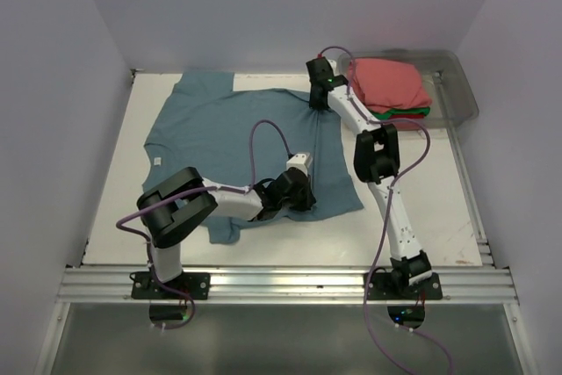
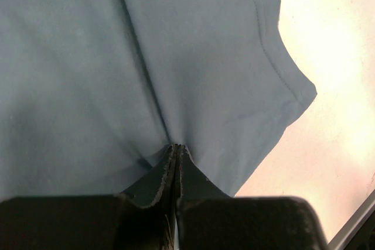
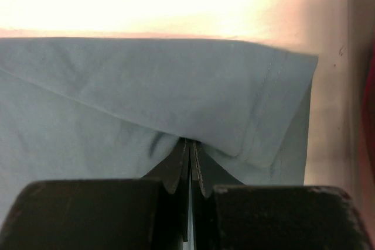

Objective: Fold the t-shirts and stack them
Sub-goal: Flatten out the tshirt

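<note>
A slate-blue t-shirt (image 1: 228, 142) lies spread on the white table, its right side creased along a line between the two grippers. My left gripper (image 1: 303, 189) is shut on the blue shirt's cloth (image 2: 176, 74) near its lower right part. My right gripper (image 1: 318, 98) is shut on the blue shirt's cloth (image 3: 176, 86) at its far right part, near the bottom hem. A stack of folded shirts, salmon-pink (image 1: 386, 83) on top with green (image 1: 406, 113) and red edges below, sits in a bin at the back right.
The clear plastic bin (image 1: 461, 85) holding the stack stands at the table's back right corner. Bare white table (image 1: 413, 182) shows to the right of the shirt and along the front edge. Purple walls close in the sides.
</note>
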You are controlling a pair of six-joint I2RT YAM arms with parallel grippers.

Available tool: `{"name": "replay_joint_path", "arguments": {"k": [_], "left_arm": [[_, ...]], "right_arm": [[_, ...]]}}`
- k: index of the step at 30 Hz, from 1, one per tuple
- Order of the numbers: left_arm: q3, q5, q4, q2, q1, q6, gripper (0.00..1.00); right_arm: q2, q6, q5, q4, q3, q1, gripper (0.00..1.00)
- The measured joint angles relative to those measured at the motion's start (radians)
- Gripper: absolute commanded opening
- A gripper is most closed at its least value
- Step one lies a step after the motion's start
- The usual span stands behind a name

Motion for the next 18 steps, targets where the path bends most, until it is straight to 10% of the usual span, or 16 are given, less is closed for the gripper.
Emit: {"name": "replay_joint_path", "arguments": {"k": [18], "left_arm": [[-0.019,0.004,0.02,-0.005,-0.007,-0.021,0.0]], "right_arm": [[0.035,-0.024,-0.018,0.116,0.029,-0.042,0.0]]}}
